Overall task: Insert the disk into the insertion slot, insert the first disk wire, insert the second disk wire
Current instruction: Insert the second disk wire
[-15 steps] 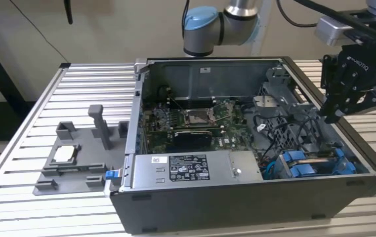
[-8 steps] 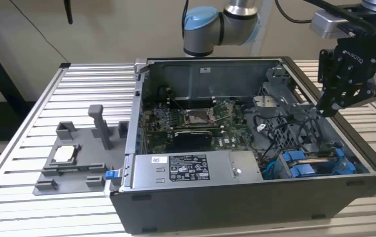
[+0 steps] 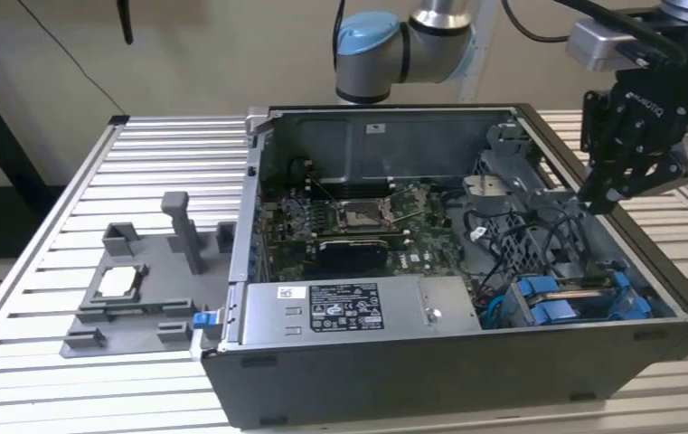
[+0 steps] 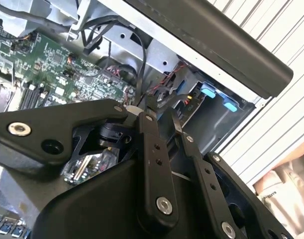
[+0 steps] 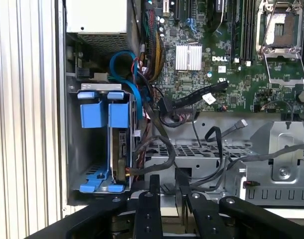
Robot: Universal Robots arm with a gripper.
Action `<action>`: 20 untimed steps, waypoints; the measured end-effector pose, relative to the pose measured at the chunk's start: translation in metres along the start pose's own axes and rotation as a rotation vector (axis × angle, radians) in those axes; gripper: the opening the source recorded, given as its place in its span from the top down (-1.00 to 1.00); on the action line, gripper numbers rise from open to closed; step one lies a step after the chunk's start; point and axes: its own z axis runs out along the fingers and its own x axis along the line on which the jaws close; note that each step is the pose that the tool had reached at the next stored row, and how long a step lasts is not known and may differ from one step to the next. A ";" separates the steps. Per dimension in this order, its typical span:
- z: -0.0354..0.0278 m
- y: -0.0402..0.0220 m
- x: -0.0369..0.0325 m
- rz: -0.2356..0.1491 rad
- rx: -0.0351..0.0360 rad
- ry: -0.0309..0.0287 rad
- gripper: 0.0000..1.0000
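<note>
Exterior view puts the gripper (image 3: 597,201), jaws slightly apart and empty, at two o'clock over the black cables (image 3: 524,240), apparently because the disk (image 3: 567,303) at five o'clock is already seated in the insertion slot (image 5: 74,149), as the first wrist view confirms.

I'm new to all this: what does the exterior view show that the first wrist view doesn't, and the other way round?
Exterior view: the whole open computer case on a slatted table, a grey fixture plate beside it, and the arm's blue-capped joint behind. First wrist view: a close look at a looped blue cable and a black cable plug. Both: the blue carrier tabs in the drive bay, and the green motherboard.
</note>
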 end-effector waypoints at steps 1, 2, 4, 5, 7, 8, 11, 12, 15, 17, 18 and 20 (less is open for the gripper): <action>-0.0001 0.0010 0.0000 0.000 0.0000 0.0002 0.45; -0.0001 0.0023 0.0002 0.000 0.0002 0.0002 0.45; -0.0001 0.0055 0.0004 0.000 0.0007 0.0001 0.45; -0.0001 0.0070 0.0005 0.000 0.0009 0.0000 0.45; -0.0002 0.0105 0.0005 0.000 0.0016 0.0001 0.45; -0.0002 0.0123 0.0005 0.000 0.0020 0.0001 0.45; -0.0003 0.0184 0.0005 0.000 0.0032 0.0001 0.45; -0.0003 0.0207 0.0004 0.000 0.0035 0.0000 0.45; -0.0005 0.0284 0.0004 -0.001 0.0044 0.0000 0.45; -0.0005 0.0329 0.0004 -0.001 0.0046 0.0001 0.45; -0.0006 0.0351 0.0004 -0.002 0.0047 0.0001 0.45; -0.0007 0.0396 0.0003 -0.003 0.0047 0.0006 0.45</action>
